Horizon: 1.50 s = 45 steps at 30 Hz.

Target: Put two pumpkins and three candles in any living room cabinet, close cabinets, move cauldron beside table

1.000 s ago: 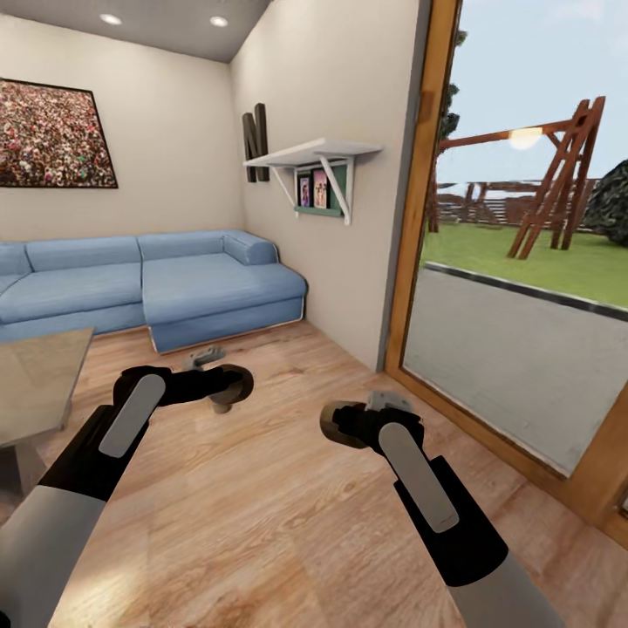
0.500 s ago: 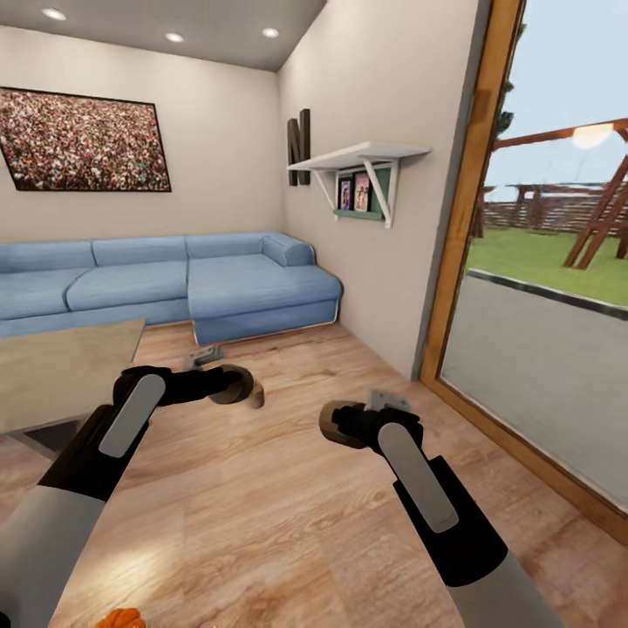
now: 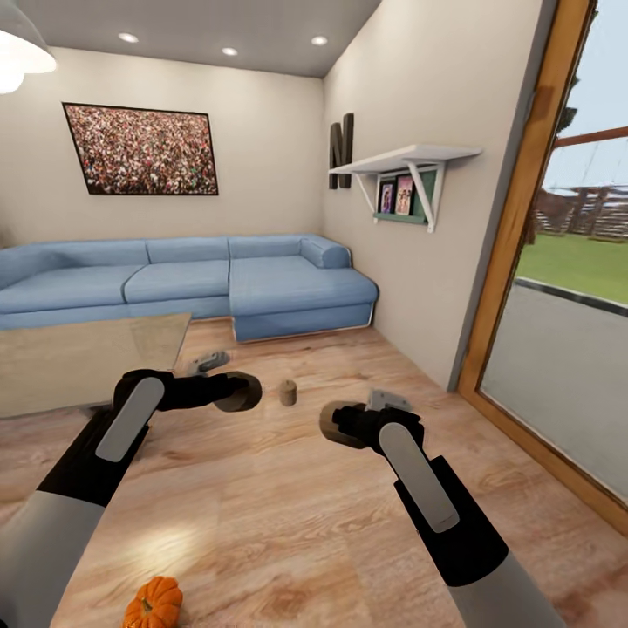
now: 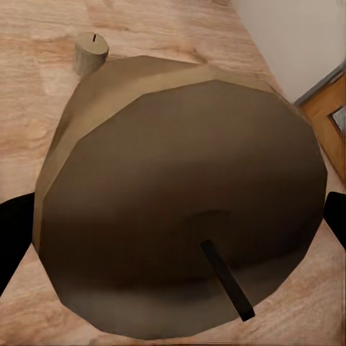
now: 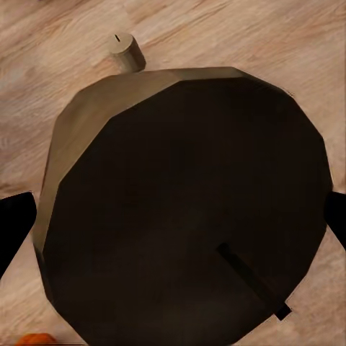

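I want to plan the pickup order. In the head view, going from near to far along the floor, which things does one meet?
pumpkin → candle on the floor → blue sofa → framed picture on the back wall

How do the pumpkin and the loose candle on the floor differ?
The pumpkin is bright orange, ribbed and round; the candle is a plain grey-beige cylinder. The pumpkin looks larger and lies nearer the robot, on its left; the candle stands upright farther off. Both rest on the wood floor.
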Available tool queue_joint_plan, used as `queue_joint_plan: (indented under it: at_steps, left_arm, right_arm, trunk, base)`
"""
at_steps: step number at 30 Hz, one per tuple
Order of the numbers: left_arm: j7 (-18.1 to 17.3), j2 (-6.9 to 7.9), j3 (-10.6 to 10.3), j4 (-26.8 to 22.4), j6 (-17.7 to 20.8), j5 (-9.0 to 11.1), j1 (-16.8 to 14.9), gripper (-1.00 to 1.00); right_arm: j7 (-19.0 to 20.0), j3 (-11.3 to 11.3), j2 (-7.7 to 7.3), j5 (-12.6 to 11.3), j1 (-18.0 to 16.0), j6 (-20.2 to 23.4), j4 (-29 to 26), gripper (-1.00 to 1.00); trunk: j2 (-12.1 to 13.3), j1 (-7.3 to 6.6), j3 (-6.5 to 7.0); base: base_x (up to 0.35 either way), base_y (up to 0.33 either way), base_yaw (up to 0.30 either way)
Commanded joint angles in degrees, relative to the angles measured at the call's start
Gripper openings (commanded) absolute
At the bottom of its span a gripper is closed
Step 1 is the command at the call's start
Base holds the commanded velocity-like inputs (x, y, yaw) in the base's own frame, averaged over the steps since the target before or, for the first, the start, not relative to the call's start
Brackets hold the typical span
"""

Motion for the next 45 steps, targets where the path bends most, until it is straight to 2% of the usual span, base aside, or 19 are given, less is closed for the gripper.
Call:
queue_joint_plan:
  at_steps: [1,13,16,17,19,23,45]
  left_arm:
    - [0.56,0.03,-0.11,-0.06,0.01,0.64,-0.02,-1.0]
    - [0.42,0.08,0.24,-0.3,0.21,1.21,0.23,-1.0]
    - [0.42,0.08,1.72,-0.33,0.31,1.2,0.23,-1.0]
    - [0.42,0.08,3.77,-0.32,0.41,1.16,0.23,-1.0]
    - [0.42,0.08,5.22,-0.16,0.48,1.15,0.23,-1.0]
    - [0.37,0.08,6.0,-0.03,0.51,1.16,0.23,-1.0]
    - [0.33,0.85,6.38,-0.02,0.52,1.3,0.23,-1.0]
  right_arm:
    - [-0.64,0.01,0.01,-0.4,-0.06,0.21,-0.07,-1.0]
    - [-0.64,0.14,0.28,-0.43,-0.06,0.21,-0.13,-1.0]
    - [-0.64,0.14,0.34,-0.43,-0.06,0.21,-0.11,-1.0]
    - [-0.64,0.19,0.39,-0.39,-0.06,0.21,-0.09,-1.0]
    - [-0.64,0.2,0.41,-0.37,-0.06,0.21,-0.08,-1.0]
    - [-0.64,0.16,0.36,-0.35,-0.06,0.21,-0.07,-1.0]
    - [-0.58,0.21,0.47,-0.28,-0.06,0.21,-0.04,-1.0]
  trunk:
    - [-0.03,-0.02,-0.02]
    - [-0.03,-0.02,0.41]
    - [-0.03,-0.02,0.52]
    - [-0.03,-0.02,0.56]
    - [-0.03,-0.02,0.63]
    - [-0.03,-0.02,0.78]
    - [-0.03,-0.02,1.57]
  base:
    - [-0.002,0.0,0.28]
    - [-0.018,0.0,0.28]
    - [-0.007,0.0,0.28]
    - [-0.003,0.0,0.28]
    - [-0.002,0.0,0.28]
    - [-0.001,0.0,0.28]
    - [-0.034,0.005,0.28]
